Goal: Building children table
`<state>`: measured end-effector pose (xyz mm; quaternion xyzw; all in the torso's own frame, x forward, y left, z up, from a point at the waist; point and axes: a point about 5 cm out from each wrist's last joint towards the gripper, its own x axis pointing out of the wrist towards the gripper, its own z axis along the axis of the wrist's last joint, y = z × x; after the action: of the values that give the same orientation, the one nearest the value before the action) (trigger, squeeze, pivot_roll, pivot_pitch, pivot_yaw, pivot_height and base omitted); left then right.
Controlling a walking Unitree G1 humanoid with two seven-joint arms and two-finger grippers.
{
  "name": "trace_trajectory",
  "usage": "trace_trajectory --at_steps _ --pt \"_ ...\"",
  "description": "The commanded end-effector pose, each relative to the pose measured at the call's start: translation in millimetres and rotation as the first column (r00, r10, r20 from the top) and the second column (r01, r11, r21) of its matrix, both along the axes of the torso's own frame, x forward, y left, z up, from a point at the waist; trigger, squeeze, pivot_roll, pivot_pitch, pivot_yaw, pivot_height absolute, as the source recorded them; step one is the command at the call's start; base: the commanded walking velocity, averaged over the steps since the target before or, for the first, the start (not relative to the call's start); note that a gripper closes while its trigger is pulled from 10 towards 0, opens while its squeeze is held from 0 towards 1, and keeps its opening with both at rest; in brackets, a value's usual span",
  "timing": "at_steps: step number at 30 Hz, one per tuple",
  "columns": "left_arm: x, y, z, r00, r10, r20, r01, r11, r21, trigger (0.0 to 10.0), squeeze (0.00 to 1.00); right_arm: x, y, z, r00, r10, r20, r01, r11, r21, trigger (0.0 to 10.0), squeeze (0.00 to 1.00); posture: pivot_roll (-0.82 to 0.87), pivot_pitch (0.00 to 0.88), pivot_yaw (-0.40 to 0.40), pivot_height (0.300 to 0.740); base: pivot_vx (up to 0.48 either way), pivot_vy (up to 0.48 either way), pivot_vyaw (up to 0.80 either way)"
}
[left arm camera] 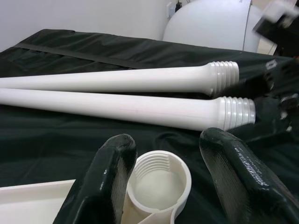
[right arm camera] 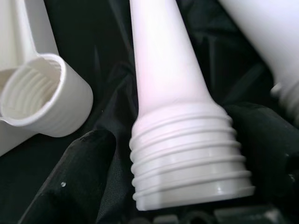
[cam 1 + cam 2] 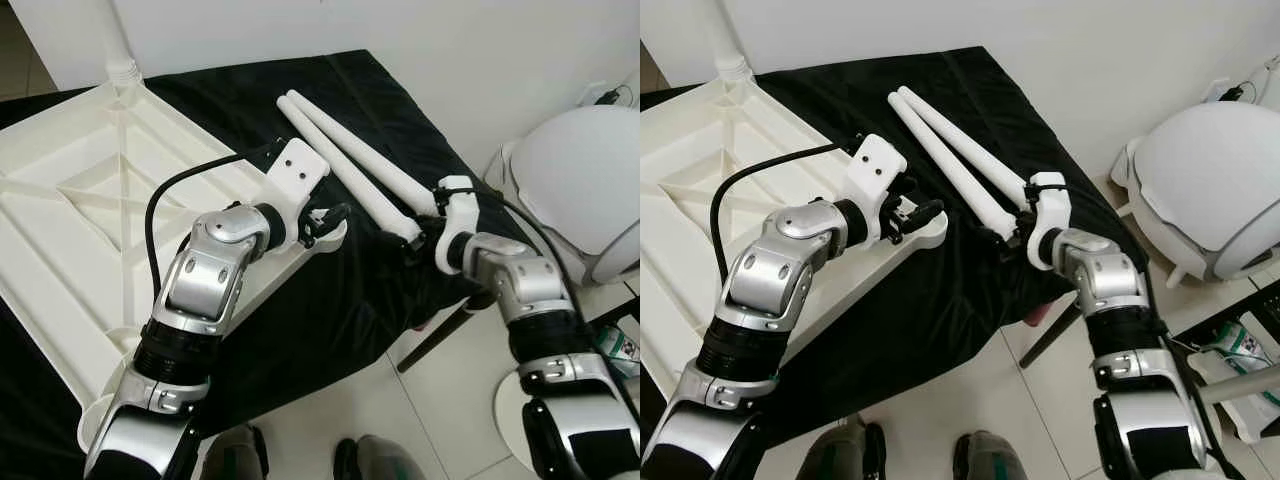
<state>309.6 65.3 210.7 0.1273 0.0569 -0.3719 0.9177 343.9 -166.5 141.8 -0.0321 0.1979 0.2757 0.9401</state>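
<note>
Black cloth covers the work surface (image 3: 400,130). Upside-down tabletop (image 3: 90,200) at 9 o'clock; left gripper (image 3: 325,222) open around its corner socket (image 1: 159,184), right gripper (image 2: 180,186) open, straddling a leg's (image 2: 168,93) threaded end, probably for screwing in.

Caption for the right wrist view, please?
Right gripper open around a table leg's threaded end, beside the tabletop's corner socket.

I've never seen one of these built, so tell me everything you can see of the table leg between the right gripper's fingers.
The table leg is a long, smooth, white, plastic-looking tube that flares into a ridged screw thread at its near end. It lies flat on the black cloth, beside a second leg. The right gripper straddles the threaded end with open fingers. The tabletop's threaded socket sits close by, not yet joined.
</note>
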Motion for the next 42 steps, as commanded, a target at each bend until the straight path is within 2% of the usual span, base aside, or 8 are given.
trace_trajectory --at_steps 1,4,5,9,26,28,41,42 --pt "3.4 5.3 -1.6 0.992 0.128 0.021 -0.128 0.992 0.007 10.0 0.00 -2.7 0.1 -8.3 0.999 -0.011 -0.033 0.012 1.000 0.014 10.0 0.00 -0.09 0.044 -0.039 0.740 0.000 0.000 0.00" --pt "3.2 5.7 -1.5 0.992 0.127 0.023 -0.127 0.992 0.011 10.0 0.00 -3.5 1.7 -10.9 0.999 -0.011 -0.054 0.013 1.000 0.028 9.3 0.00 -0.08 0.040 -0.037 0.740 0.000 0.000 0.00" --pt "3.0 5.9 -1.5 0.992 0.127 0.023 -0.127 0.992 0.012 10.0 0.00 -3.8 2.4 -11.9 0.998 -0.011 -0.056 0.013 0.999 0.032 4.3 0.00 -0.08 0.038 -0.035 0.740 0.000 0.000 0.00" --pt "2.5 6.5 -1.0 0.992 0.126 0.026 -0.127 0.992 0.016 10.0 0.00 -4.2 3.4 -14.4 0.998 -0.020 -0.064 0.023 0.999 0.048 0.0 0.00 -0.08 0.032 -0.032 0.740 0.000 0.000 0.00" --pt "3.3 6.6 2.5 0.991 0.128 0.027 -0.127 0.992 -0.018 10.0 0.00 0.9 4.1 -1.4 0.982 -0.117 0.150 0.100 0.988 0.115 0.4 0.00 -0.08 0.027 -0.025 0.740 0.000 0.000 0.00" --pt "3.5 6.4 4.0 0.991 0.128 0.032 -0.128 0.991 -0.029 10.0 0.00 2.6 2.7 13.0 0.959 -0.128 0.255 0.091 0.984 0.152 10.0 0.00 -0.08 0.032 -0.027 0.740 0.000 0.000 0.00" --pt "11.2 8.6 10.3 0.988 0.154 0.027 -0.150 0.982 -0.112 10.0 0.00 9.7 -2.7 38.5 0.890 -0.185 0.416 0.102 0.971 0.214 10.0 0.00 -0.07 0.034 -0.026 0.740 0.000 0.000 0.00" --pt "12.6 9.5 12.6 0.989 0.149 0.008 -0.146 0.978 -0.148 10.0 1.00 9.6 -1.6 41.5 0.878 -0.187 0.440 0.096 0.971 0.220 10.0 0.00 -0.06 0.030 -0.025 0.740 0.000 0.000 0.00"
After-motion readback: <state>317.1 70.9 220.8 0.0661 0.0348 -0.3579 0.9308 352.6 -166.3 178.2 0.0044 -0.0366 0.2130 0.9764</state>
